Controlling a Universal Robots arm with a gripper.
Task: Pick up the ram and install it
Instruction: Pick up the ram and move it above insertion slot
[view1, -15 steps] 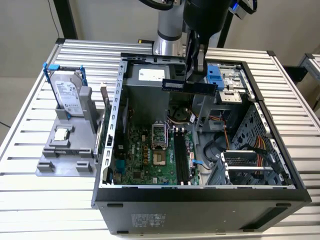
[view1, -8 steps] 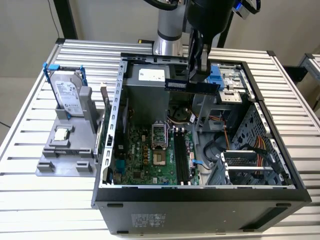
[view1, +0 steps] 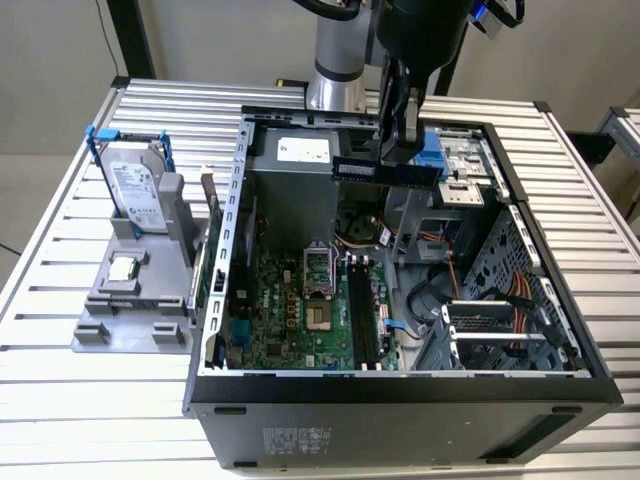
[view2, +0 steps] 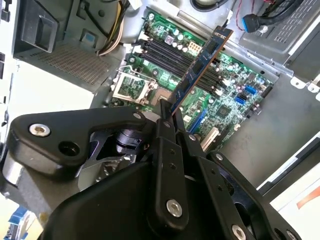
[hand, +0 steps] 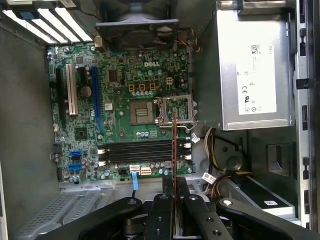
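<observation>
Black end effector (view1: 398, 155) clamped on thin dark-blue ram stick (view1: 385, 172), held clear of the green motherboard's (hand: 125, 75) long black slots (hand: 140, 150). Pickup done, installation outstanding.

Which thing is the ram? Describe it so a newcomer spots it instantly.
Find the open computer case on the table. Above it the gripper grips the ram, a thin dark stick in mid-air. Unlike the boxy silver hard drive outside the case, it is flat and narrow.

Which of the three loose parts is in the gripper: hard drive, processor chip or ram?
The ram, the thin dark stick clamped in the gripper above the open case; the hard drive and the processor chip rest on the grey holder.
</observation>
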